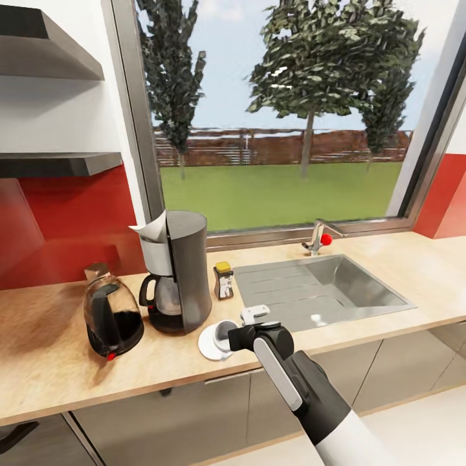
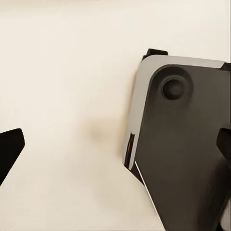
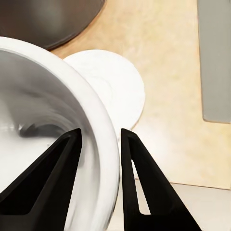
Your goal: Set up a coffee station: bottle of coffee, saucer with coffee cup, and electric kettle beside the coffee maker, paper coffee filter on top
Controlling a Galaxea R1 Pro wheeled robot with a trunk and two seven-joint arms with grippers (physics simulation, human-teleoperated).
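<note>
On the kitchen countertop stands the coffee maker, the paper coffee filter resting on its top. To its left is the electric kettle; just to its right is the bottle of coffee. In front of the machine lies the saucer. My right gripper is shut on the rim of the coffee cup, which hangs over the saucer; whether the two touch I cannot tell. My left gripper is open over pale floor.
A steel sink with a faucet is set into the worktop right of the saucer. Two grey wall shelves hang at the upper left. Grey drawer fronts run below the counter edge. A dark part of the robot's body lies under the left gripper.
</note>
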